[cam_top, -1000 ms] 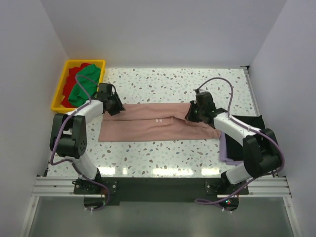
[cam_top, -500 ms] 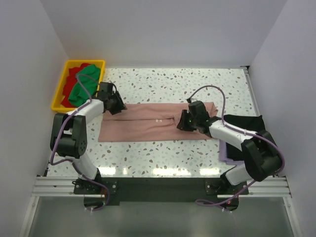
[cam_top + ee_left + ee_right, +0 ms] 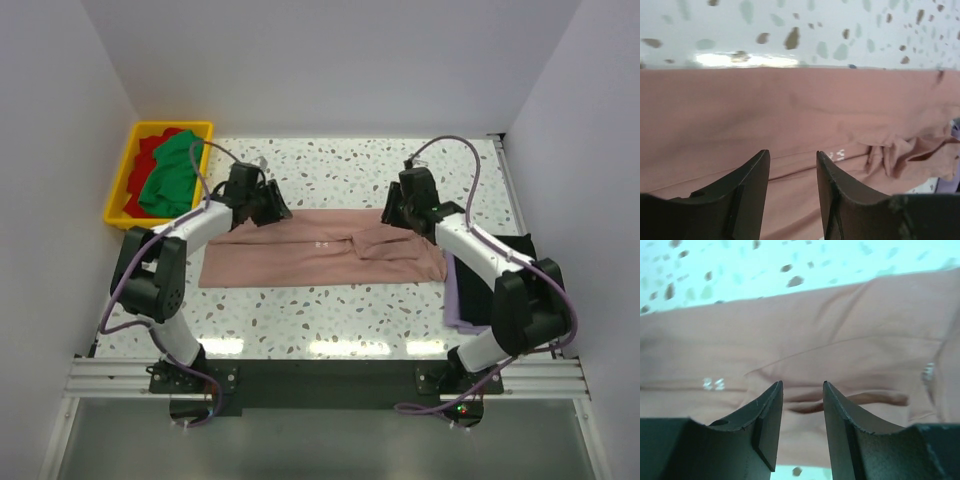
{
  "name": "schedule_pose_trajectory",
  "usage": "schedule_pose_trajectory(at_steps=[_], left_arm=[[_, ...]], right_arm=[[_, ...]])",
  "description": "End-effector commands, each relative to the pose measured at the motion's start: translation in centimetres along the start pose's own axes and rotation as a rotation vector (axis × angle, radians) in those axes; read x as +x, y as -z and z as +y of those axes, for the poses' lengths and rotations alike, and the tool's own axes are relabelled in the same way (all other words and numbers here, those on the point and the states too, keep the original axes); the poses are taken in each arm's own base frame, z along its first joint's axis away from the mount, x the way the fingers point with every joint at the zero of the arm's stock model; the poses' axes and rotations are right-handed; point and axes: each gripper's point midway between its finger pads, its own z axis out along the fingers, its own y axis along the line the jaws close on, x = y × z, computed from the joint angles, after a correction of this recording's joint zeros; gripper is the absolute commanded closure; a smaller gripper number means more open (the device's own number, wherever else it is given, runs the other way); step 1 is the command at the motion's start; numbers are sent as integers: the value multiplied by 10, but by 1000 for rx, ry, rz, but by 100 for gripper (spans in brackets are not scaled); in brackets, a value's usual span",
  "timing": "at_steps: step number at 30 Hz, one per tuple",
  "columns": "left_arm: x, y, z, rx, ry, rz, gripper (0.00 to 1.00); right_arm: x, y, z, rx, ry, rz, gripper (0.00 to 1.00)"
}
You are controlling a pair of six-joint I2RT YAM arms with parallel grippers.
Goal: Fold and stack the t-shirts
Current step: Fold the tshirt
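Pink shirt (image 3: 300,262) lying flat on table (image 3: 330,172); left gripper (image 3: 792,156) hovering over it, fingers apart, gripping nothing; right gripper (image 3: 802,386) same.

This looks like a robot test cell in a lab rather than a home. Plain white walls (image 3: 330,70) box in a speckled surface (image 3: 330,165) on three sides. Two arms are bolted by an aluminium rail (image 3: 100,378) at its near edge, with purple cables (image 3: 445,139) looping over them. A yellow plastic bin (image 3: 128,150) of bunched shirts (image 3: 168,178) sits well outward of the left hand (image 3: 270,206).
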Motion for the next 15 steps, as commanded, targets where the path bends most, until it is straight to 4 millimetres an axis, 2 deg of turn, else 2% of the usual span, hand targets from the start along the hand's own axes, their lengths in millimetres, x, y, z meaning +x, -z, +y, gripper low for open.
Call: schedule_pose_trajectory(at_steps=[1, 2, 4, 5, 8, 9, 11, 15], left_arm=[[-16, 2, -72, 192, -116, -67, 53], [-8, 1, -87, 220, -141, -55, 52], [-5, -4, -108, 273, -172, -47, 51], [5, -6, -121, 296, -195, -29, 51], [19, -17, -149, 342, -237, 4, 51], [25, -24, -152, 343, -245, 21, 51], [29, -25, -171, 378, -270, 26, 51], [41, -36, -192, 411, -299, 52, 51]], right_arm=[[-3, -11, -48, 173, -9, 41, 59], [-1, -18, -60, 202, -27, 57, 59], [0, -26, -73, 220, -49, 83, 58], [7, -33, -77, 229, -56, 109, 58], [18, -38, -77, 210, -69, 163, 59], [20, -37, -76, 200, -72, 169, 60], [32, -33, -76, 186, -78, 189, 60], [49, -17, -72, 133, -85, 212, 64]])
